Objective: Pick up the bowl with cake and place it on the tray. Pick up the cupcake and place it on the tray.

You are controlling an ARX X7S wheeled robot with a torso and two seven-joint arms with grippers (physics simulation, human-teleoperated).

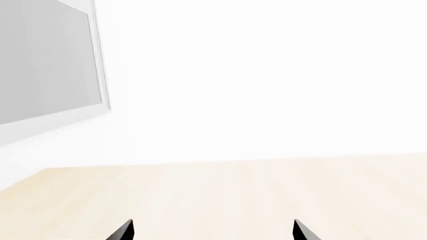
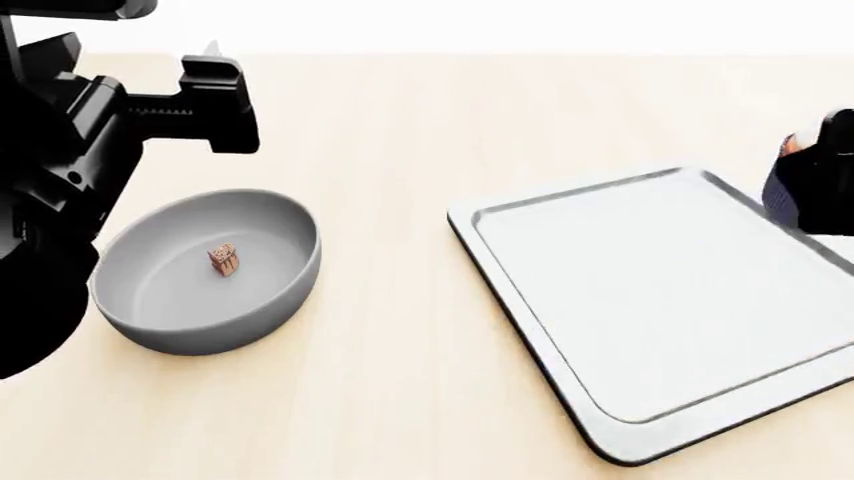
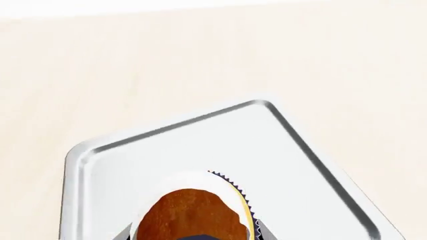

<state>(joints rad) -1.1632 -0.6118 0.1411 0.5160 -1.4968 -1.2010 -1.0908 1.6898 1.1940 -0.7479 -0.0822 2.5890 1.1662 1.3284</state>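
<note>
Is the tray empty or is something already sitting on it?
Empty. In the head view, the tray's surface is bare; the cupcake is in the right hand, above it.

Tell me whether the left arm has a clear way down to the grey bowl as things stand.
Probably yes. The left tool hangs above the table beyond the bowl, with nothing lying between them. Only the small cake piece sits inside the bowl, leaving the rim free to grip.

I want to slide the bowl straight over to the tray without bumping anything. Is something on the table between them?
Nothing visible. In the head view, only bare tabletop lies between the bowl with cake and the tray. The left gripper hangs beyond the bowl, not on that path. The tray's raised rim would still need clearing.
</note>
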